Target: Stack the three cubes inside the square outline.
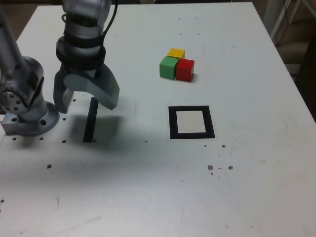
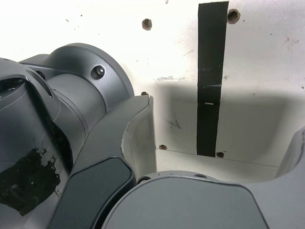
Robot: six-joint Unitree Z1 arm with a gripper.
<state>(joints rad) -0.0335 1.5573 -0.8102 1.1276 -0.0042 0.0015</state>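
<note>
Exterior view, left to right. Arm base (image 1: pixel 27 116) sitting at the far left edge of the white table (image 1: pixel 148 187). Gripper (image 1: pixel 86 101) hanging just beside it, pointing down, jaws spread wide and gripping nothing, over a thin black strip (image 1: pixel 90 121). Square outline (image 1: pixel 191 122) lying flat right of centre, its pale middle bare. Farther back, well apart from the gripper, three cubes sitting bunched and touching: green cube (image 1: pixel 168 67) on the left, red cube (image 1: pixel 185 69) on the right, yellow cube (image 1: pixel 176 52) behind them.
</note>
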